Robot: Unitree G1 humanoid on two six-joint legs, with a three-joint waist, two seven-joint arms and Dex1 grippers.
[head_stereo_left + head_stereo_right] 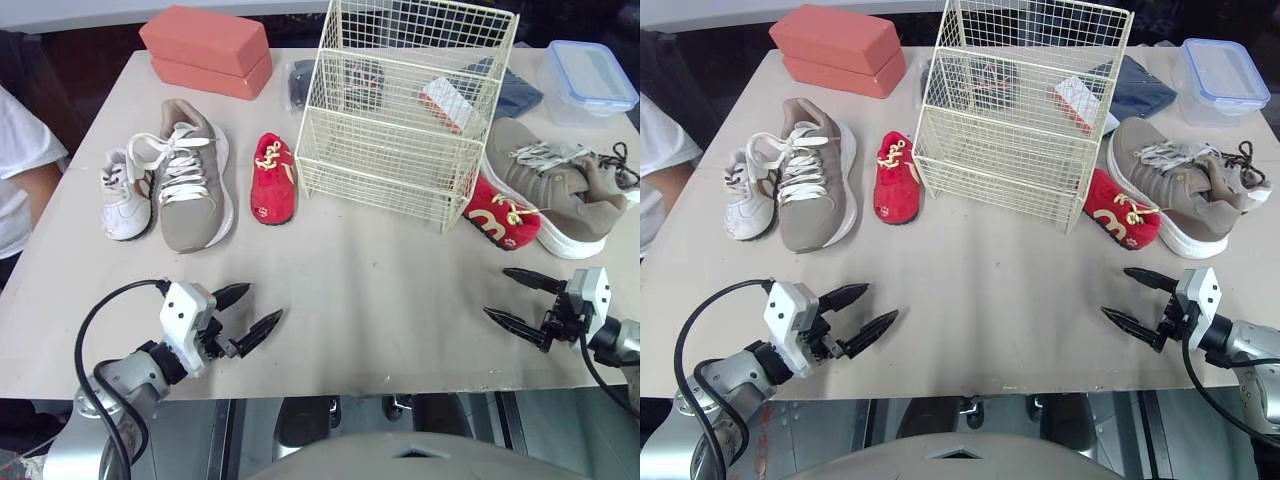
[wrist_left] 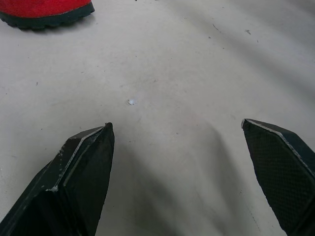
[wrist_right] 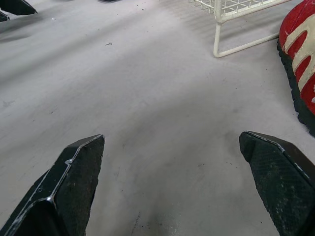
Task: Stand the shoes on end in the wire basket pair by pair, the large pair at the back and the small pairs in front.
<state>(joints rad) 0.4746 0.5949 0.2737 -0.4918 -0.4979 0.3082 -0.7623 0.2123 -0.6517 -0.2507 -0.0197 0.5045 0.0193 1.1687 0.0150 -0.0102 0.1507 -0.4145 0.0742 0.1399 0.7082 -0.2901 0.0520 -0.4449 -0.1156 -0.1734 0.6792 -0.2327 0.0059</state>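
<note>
A cream wire basket stood at the back middle of the pale table, with two salmon blocks to its left, a blue-lidded plastic box to its right and a person's white sleeve at the left edge. Left of the basket lay a small white shoe, a large taupe sneaker and a small red shoe; just beside its right corner lay a second red shoe and the other taupe sneaker. The left gripper and right gripper hung over bare table near the front edge, jaws spread wide and holding nothing, with no shoe between them.
</note>
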